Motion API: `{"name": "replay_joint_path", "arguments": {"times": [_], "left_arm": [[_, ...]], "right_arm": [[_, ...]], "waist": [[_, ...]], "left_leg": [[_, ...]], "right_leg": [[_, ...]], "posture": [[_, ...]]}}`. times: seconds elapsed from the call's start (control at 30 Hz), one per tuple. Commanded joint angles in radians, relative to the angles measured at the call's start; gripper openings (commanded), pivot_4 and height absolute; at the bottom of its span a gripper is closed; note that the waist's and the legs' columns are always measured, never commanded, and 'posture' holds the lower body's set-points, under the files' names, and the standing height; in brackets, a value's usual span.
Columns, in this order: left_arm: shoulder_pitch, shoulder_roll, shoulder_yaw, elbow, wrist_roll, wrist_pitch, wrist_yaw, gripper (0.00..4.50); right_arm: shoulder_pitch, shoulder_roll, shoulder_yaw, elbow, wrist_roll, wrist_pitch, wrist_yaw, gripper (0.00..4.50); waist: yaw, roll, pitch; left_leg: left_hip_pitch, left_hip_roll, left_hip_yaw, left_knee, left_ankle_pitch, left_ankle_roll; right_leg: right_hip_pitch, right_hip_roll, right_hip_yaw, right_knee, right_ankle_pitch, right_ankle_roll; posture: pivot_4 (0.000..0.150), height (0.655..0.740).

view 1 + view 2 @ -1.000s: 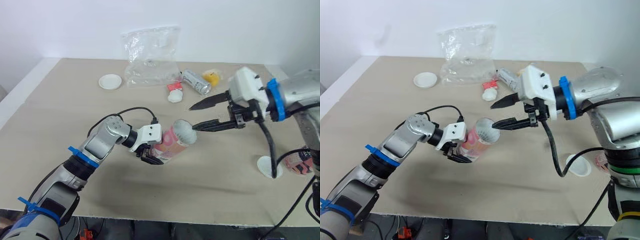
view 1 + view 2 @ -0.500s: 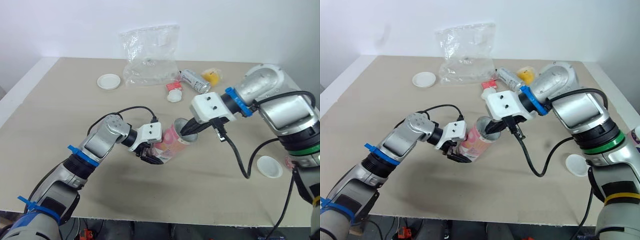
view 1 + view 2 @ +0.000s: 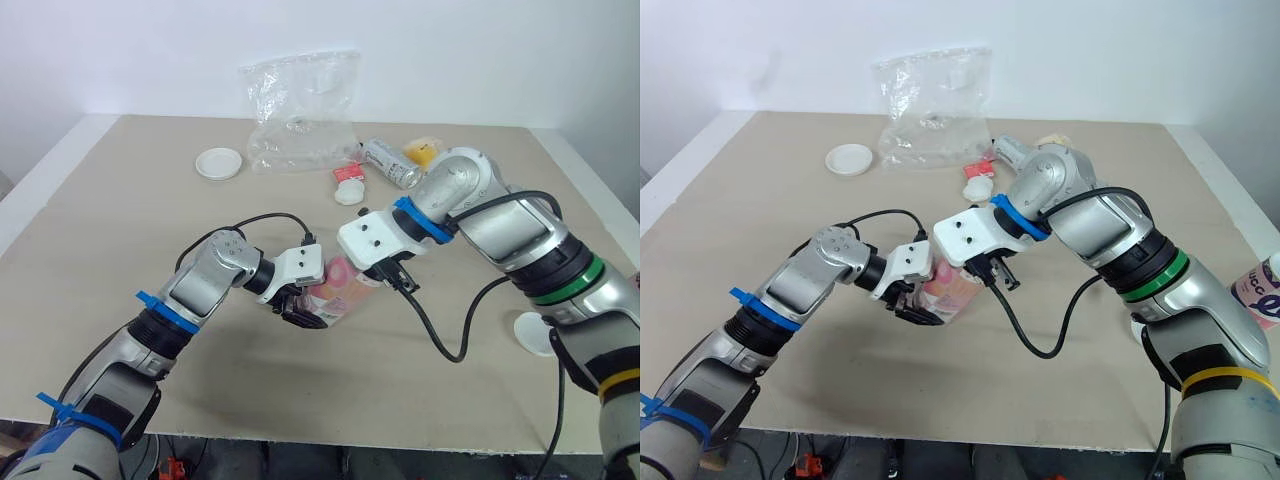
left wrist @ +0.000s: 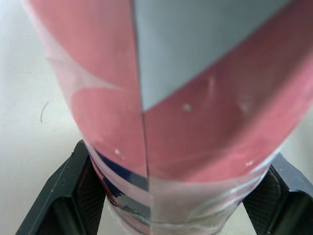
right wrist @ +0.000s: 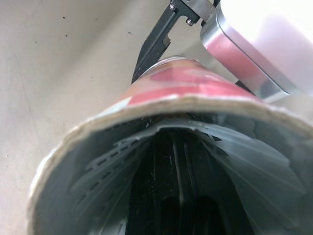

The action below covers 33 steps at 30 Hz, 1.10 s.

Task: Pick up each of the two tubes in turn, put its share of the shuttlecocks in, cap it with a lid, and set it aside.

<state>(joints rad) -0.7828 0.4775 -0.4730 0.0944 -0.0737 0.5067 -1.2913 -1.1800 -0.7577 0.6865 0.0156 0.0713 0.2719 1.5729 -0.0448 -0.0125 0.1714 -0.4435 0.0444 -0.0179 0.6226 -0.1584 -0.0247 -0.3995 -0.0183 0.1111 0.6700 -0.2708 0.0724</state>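
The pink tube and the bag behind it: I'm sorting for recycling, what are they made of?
Pink tube: likely cardboard, by its pale fibrous rim, under a glossy printed wrap with a seam. Bag: thin clear plastic film, crinkled and glinting.

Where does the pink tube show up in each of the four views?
Left eye view: tube near centre, tilted.
Right eye view: tube just left of centre.
Left wrist view: tube close up, its wall between the jaws.
Right wrist view: tube seen end-on, into its open mouth.
Shared landmark: the left gripper, shut on the tube.
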Motion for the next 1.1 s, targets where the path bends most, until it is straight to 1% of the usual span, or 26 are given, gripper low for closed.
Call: {"name": "replay_joint_path", "arguments": {"times": [0.03,0.1,0.37,0.6,0.73,0.83,0.9,1.0,1.1], "left_arm": [[0.006,-0.014,-0.017,-0.010,0.006,-0.002,0.006,3.41],[0.009,-0.018,-0.014,-0.003,0.007,-0.010,0.014,3.41],[0.041,-0.016,0.010,0.072,0.028,-0.111,0.049,3.41],[0.054,-0.032,0.036,0.176,0.043,-0.236,0.073,3.41],[0.066,-0.047,0.055,0.219,0.041,-0.298,0.092,3.41],[0.091,-0.075,0.095,0.234,-0.001,-0.309,0.112,3.41],[0.131,-0.121,0.141,0.221,-0.056,-0.281,0.143,3.41],[0.192,-0.178,0.177,0.181,-0.097,-0.251,0.191,3.41],[0.244,-0.206,0.166,0.144,-0.087,-0.256,0.221,3.41]], "right_arm": [[0.000,0.027,0.033,0.005,-0.009,-0.008,0.041,0.04],[-0.003,0.033,0.024,0.003,0.002,-0.003,0.041,0.04],[-0.035,-0.017,-0.098,-0.032,0.139,0.055,0.041,0.04],[-0.023,-0.060,-0.277,-0.046,0.279,0.190,0.033,0.04],[0.014,-0.082,-0.376,-0.055,0.334,0.272,-0.011,0.04],[0.083,-0.101,-0.500,-0.059,0.374,0.331,-0.109,0.04],[0.182,-0.092,-0.641,-0.090,0.429,0.419,-0.241,0.04],[0.333,-0.068,-0.798,-0.179,0.492,0.534,-0.406,0.04],[0.480,-0.063,-0.902,-0.289,0.511,0.623,-0.548,0.04]], "waist": [[0.000,0.000,0.000],[0.000,0.000,0.000],[0.003,0.000,0.000],[0.004,0.000,0.000],[0.004,0.000,0.000],[0.004,0.000,0.000],[0.008,-0.001,0.000],[0.013,-0.001,0.000],[0.019,-0.001,0.000]], "left_leg": [[0.000,0.000,0.000,0.000,0.000,0.000],[0.001,0.000,0.000,0.000,0.000,0.000],[0.002,0.000,-0.001,0.003,0.000,0.000],[0.002,0.000,0.000,0.006,0.000,0.000],[0.002,0.000,0.000,0.007,0.000,0.000],[0.002,0.000,0.000,0.007,0.000,0.000],[0.002,0.000,0.000,0.008,0.000,0.000],[0.000,-0.001,-0.001,0.009,0.000,0.000],[-0.002,-0.004,-0.002,0.008,0.000,0.000]], "right_leg": [[0.000,0.000,0.000,0.000,0.000,0.000],[0.001,0.001,0.000,0.001,0.000,0.000],[0.001,0.000,0.000,0.006,-0.001,-0.001],[0.001,0.000,0.000,0.006,-0.001,-0.002],[0.001,0.000,0.000,0.006,-0.001,-0.005],[0.002,0.000,0.000,0.006,-0.001,-0.005],[0.001,-0.001,0.000,0.007,-0.001,-0.005],[0.002,-0.002,0.000,0.007,0.001,-0.001],[0.001,-0.002,0.000,0.008,0.002,-0.002]], "posture": [[0.150,0.7400],[0.150,0.7400],[0.150,0.7400],[0.150,0.7400],[0.150,0.7400],[0.150,0.7400],[0.150,0.7400],[0.150,0.7400],[0.150,0.7400]]}}
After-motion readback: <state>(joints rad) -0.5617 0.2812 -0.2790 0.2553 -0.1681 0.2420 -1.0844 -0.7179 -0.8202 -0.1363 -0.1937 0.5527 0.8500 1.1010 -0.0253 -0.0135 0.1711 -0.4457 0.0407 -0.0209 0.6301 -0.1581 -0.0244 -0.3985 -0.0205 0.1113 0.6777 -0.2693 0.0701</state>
